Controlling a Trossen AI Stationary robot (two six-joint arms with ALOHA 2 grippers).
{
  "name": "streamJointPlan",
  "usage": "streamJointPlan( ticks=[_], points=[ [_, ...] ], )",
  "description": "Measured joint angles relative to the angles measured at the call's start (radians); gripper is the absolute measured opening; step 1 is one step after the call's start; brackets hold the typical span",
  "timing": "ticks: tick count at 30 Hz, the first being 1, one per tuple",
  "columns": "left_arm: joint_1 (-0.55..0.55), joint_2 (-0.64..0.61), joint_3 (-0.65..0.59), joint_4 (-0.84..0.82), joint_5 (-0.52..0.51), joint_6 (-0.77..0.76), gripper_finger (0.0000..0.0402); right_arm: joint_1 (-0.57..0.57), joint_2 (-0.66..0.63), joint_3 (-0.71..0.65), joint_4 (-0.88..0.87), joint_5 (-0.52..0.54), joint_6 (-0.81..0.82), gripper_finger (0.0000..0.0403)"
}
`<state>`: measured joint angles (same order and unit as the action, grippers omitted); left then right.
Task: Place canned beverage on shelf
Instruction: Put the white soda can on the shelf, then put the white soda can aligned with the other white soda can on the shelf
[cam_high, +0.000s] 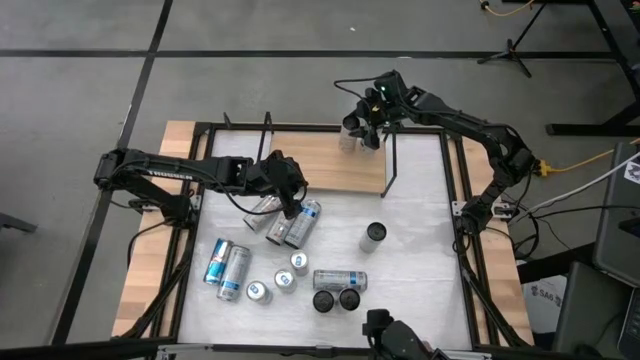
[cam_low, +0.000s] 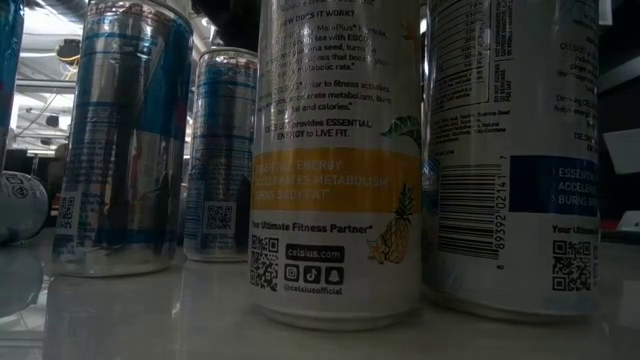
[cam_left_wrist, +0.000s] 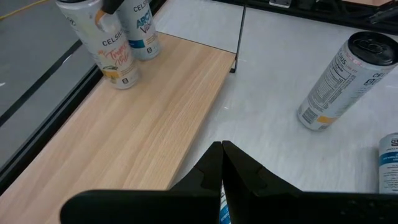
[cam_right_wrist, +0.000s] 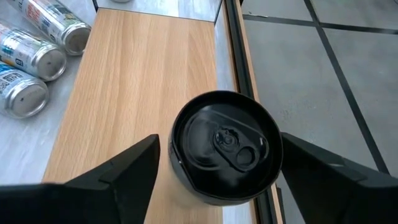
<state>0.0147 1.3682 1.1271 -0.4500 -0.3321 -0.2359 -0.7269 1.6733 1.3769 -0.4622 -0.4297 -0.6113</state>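
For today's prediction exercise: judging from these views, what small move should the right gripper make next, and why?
Probably lift straight up and clear. The right gripper stands open around a black-topped can upright on the shelf, so placement looks done. The left gripper hovers above the lying cans.

We cannot tell whether the left gripper (cam_left_wrist: 221, 163) pinches anything: its fingertips nearly meet over a sliver of blue and white cut off by the frame's edge. In the low view, cans (cam_low: 335, 160) fill the frame, hiding the shelf and both arms.
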Motion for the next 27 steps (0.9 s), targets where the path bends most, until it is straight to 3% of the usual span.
streamJointPlan(
  ticks=[13,21,27],
  points=[
    [0.000,0.000,0.000,0.000,0.000,0.000,0.0000,0.000,0.000,0.016,0.001,0.000,0.000,0.0312],
    [0.000,0.000,0.000,0.000,0.000,0.000,0.0000,0.000,0.000,0.109,-0.024,0.000,0.000,0.0312],
    [0.000,0.000,0.000,0.000,0.000,0.000,0.0000,0.001,0.000,0.211,-0.149,-0.009,0.003,0.0312]
  ],
)
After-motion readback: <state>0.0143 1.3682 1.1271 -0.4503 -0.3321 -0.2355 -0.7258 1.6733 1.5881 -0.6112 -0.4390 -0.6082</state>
